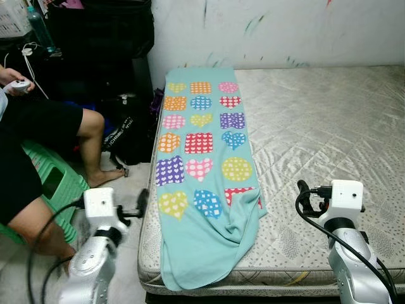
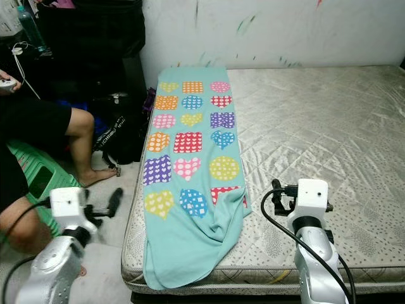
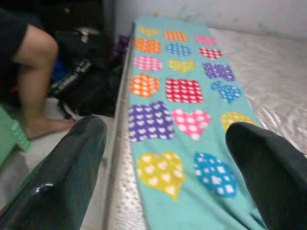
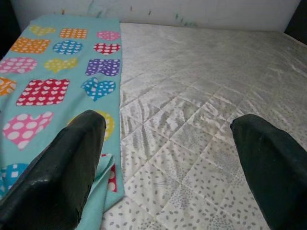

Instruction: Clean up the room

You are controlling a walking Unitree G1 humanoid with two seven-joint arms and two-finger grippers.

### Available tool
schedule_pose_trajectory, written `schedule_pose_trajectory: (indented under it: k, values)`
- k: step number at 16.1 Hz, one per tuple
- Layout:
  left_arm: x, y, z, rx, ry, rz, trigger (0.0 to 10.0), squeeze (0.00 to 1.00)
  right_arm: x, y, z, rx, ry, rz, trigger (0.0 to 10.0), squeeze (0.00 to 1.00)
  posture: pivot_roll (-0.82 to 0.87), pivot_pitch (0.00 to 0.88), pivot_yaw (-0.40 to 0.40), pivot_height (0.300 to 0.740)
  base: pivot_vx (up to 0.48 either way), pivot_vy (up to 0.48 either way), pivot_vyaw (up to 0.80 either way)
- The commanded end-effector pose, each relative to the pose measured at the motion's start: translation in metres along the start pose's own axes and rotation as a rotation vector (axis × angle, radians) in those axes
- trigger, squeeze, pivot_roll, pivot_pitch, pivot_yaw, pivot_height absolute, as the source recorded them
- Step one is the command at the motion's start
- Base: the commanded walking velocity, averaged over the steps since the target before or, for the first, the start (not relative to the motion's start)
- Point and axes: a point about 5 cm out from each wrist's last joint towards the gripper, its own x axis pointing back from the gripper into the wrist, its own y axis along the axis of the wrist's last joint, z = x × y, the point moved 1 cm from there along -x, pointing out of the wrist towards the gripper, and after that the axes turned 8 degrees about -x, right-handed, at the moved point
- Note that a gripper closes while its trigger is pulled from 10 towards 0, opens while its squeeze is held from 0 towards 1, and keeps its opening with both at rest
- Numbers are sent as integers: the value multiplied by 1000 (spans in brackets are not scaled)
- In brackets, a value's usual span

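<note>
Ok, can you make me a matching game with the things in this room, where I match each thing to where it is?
Things:
1. blanket with hearts
2. black bag
3. green stool
4. left tool

Places:
A. under the seated person
B. on the floor beside the bed
C. spread along the left side of the mattress
D. open, pointing toward the far end of the blanket

Pairs: 1-C, 2-B, 3-A, 4-D
</note>
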Motion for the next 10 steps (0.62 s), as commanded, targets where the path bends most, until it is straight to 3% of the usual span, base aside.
schedule_pose_trajectory:
  k: [1, 5, 10]
  values:
    - [-4, 6, -3, -15, -14, -10, 10000, 0, -3, 7, 5, -14, 16, -21, 10000, 0, -119, 0, 38, 740, 0, 0, 0]
    - [-8, 7, -6, -19, -33, -13, 10000, 0, -2, 5, 16, -35, 45, -10, 10000, 0, -123, 0, 41, 740, 0, 0, 0]
    - [-4, 4, 2, -34, 4, -3, 10000, 0, -2, 1, 15, -34, 39, 3, 10000, 0, -119, 0, 38, 740, 0, 0, 0]
